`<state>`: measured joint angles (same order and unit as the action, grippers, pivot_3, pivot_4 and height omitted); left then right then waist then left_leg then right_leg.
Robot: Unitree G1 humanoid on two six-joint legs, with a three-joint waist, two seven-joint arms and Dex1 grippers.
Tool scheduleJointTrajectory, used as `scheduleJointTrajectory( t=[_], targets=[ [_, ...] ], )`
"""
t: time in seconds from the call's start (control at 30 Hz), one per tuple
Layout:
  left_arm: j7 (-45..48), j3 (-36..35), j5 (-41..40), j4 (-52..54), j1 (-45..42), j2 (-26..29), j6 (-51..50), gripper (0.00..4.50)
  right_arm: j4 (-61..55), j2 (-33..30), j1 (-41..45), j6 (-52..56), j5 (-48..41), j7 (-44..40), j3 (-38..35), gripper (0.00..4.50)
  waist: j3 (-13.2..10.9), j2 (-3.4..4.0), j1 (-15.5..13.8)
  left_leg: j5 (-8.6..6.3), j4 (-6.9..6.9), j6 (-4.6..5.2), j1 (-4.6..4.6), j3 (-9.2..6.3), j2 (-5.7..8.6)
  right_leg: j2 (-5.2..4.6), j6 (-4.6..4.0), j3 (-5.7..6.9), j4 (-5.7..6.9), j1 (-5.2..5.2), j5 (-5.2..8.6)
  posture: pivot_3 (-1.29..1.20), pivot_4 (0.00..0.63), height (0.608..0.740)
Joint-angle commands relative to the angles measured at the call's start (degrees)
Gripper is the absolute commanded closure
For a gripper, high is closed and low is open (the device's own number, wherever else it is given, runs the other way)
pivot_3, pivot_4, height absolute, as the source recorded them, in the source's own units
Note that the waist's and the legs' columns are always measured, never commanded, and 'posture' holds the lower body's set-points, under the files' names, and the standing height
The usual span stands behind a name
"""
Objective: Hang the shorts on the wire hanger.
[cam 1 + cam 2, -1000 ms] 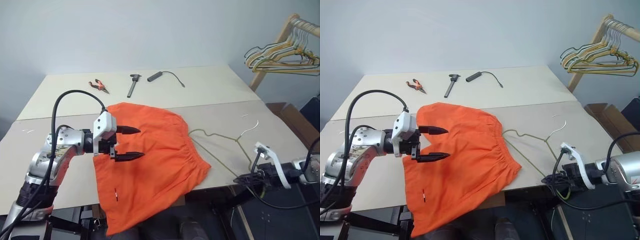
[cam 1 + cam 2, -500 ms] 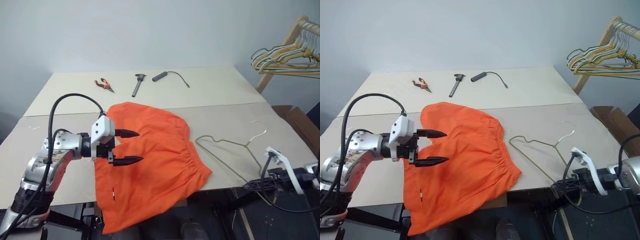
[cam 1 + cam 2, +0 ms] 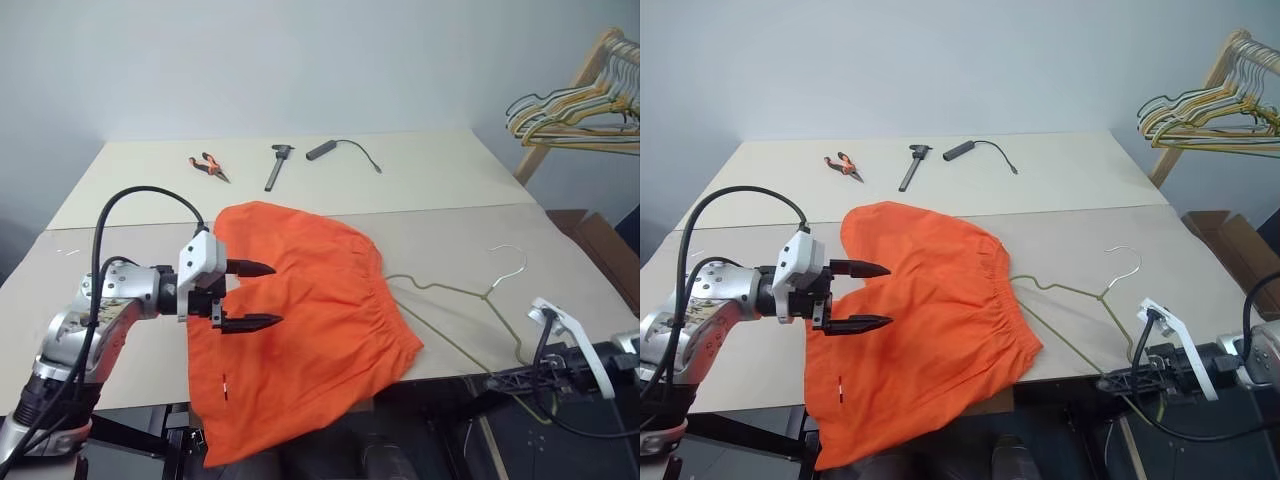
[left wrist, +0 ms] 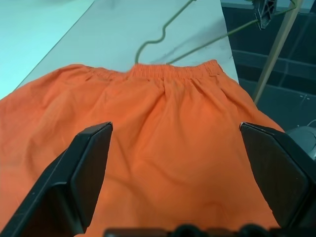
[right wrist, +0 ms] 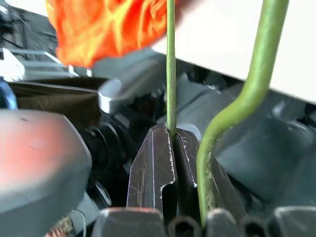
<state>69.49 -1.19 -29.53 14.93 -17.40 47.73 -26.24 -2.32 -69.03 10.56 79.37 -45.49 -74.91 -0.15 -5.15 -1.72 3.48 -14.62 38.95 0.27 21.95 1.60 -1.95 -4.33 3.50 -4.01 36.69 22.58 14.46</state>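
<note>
The orange shorts lie spread on the table, one leg drooping over the front edge, waistband to the right. My left gripper hovers open just above their left part, fingers wide apart with nothing between them. The wire hanger lies on the table right of the waistband, its hook pointing away from me. Its near corner sticks out past the front edge, where my right gripper is shut on the thin wire.
Orange-handled pliers, a black tool and a black cable with a cylindrical end lie at the table's far side. A wooden rack with a bunch of hangers stands at the right, a cardboard box below it.
The head views have shifted. The hanger, held by my right gripper, has slid slightly toward the waistband. My left gripper stays open over the shorts.
</note>
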Motion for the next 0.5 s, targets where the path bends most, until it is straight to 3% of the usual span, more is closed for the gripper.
scheduleJointTrajectory(
  t=[0.03,0.2,0.5],
  targets=[
    [0.5,-1.6,-0.7,0.1,-0.6,0.9,0.6,0.02,0.3,3.0,3.3,1.0,-0.5,1.2,2.7,4.50,-0.2,-0.10,0.0,0.00,0.00,0.00,0.00,0.00,-0.01,0.01,0.00,0.00,0.00,0.01,0.00,-0.04,0.107,0.740],
    [0.3,-2.6,-1.1,0.5,0.2,1.5,0.1,0.02,1.3,5.5,5.1,1.3,0.6,2.4,7.3,4.50,-1.0,-0.05,-0.8,0.00,0.00,0.00,0.13,-0.01,0.01,-0.03,-0.04,0.00,0.00,0.10,-0.03,-0.01,0.120,0.740],
    [0.0,-3.1,-2.6,2.6,2.1,1.7,-1.2,0.02,13.1,3.4,8.2,-2.4,5.1,1.3,9.5,4.50,-1.4,-0.05,-1.9,0.00,0.00,0.01,0.45,0.00,0.00,-0.01,-0.08,0.02,0.04,0.48,-0.06,-0.04,0.136,0.740]
  ],
)
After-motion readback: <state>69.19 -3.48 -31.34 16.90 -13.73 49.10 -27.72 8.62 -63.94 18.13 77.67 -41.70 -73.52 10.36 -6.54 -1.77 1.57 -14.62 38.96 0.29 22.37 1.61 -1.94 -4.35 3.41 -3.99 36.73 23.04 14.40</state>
